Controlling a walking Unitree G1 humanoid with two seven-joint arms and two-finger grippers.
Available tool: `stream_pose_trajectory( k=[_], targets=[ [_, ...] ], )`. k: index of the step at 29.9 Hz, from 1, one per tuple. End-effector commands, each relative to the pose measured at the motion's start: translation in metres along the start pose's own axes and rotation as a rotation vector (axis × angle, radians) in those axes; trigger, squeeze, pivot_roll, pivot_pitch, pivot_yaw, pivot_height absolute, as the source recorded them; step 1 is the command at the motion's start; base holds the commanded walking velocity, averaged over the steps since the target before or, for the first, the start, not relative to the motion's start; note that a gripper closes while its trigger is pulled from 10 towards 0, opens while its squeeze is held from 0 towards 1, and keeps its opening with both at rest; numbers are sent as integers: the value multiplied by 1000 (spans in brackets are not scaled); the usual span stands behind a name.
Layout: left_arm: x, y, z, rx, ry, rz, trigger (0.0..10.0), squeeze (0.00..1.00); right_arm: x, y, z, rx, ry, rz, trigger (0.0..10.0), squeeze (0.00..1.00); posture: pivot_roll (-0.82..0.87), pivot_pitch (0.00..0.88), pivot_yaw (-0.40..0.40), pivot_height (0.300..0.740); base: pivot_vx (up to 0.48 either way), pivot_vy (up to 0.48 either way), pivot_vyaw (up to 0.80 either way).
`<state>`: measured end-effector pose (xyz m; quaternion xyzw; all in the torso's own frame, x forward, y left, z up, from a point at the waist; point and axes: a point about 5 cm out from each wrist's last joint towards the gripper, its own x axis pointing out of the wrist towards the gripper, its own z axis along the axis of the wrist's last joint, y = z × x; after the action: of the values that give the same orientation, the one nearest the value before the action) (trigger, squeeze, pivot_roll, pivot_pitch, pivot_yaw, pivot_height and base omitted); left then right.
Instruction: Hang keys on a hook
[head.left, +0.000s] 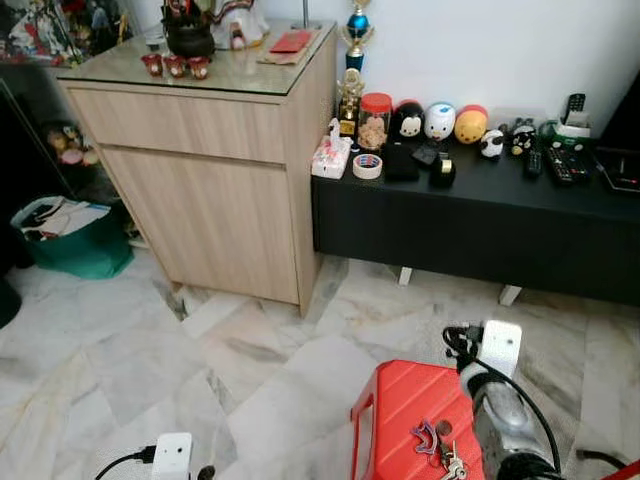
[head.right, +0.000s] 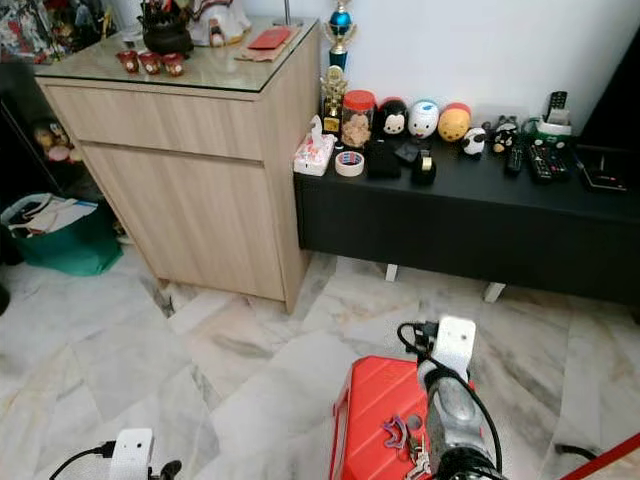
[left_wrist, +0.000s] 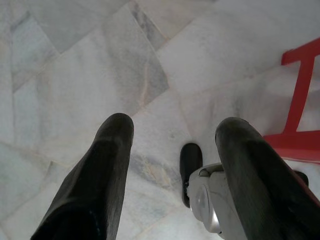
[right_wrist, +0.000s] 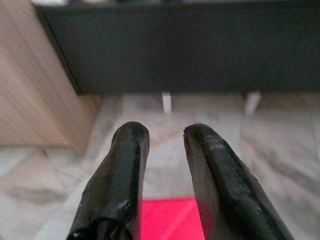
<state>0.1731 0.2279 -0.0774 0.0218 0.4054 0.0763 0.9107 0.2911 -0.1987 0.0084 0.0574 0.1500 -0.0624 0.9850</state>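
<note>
**Keys lie on the red stool, both grippers empty**

While the keys (head.left: 440, 446) rest on the red stool (head.left: 405, 410) at the bottom of the left eye view, a wooden cabinet (head.left: 215, 150) and a low black bench (head.left: 480, 215) stand ahead against the white wall. On the bench sit a tape roll (head.left: 367, 166), a red-lidded jar (head.left: 375, 120), round toy figures (head.left: 439, 121) and remotes (head.left: 565, 160); a trophy (head.left: 353, 60) rises beside the cabinet. A green bag (head.left: 70, 240) sits on the marble floor (head.left: 120, 340) to the left. The right arm (head.left: 505, 410) reaches forward just beside the keys, its wrist over the stool's edge.

The right eye view shows the same layout, the keys (head.right: 405, 440) touching the stool top beside the arm.

In the left wrist view, the left gripper (left_wrist: 172, 150) hangs over the floor, fingers spread, the stool's leg (left_wrist: 300, 95) nearby.

In the right wrist view, the right gripper (right_wrist: 165, 135) points toward the bench, fingers parted and empty, red stool below. No writing is legible.
</note>
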Motion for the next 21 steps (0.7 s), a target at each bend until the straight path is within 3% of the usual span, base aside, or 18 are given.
stream_pose_trajectory(
  k=[1,13,18,21],
  targets=[
    [-2,2,-4,-18,7,17,10000,0,-1,2,-2,7,-5,6,10000,0,46,0,-25,740,0,0,0],
    [-11,8,-28,-5,39,17,10000,0,-9,9,5,-65,-139,58,10000,0,70,0,-23,740,0,0,0],
    [-11,3,-26,-3,33,11,10000,0,-11,9,12,-117,-189,93,10000,0,68,0,-35,740,0,0,0],
    [-11,3,-28,-9,26,13,10000,0,-10,7,17,-96,-208,73,10000,0,86,0,-51,740,0,0,0]
  ],
)
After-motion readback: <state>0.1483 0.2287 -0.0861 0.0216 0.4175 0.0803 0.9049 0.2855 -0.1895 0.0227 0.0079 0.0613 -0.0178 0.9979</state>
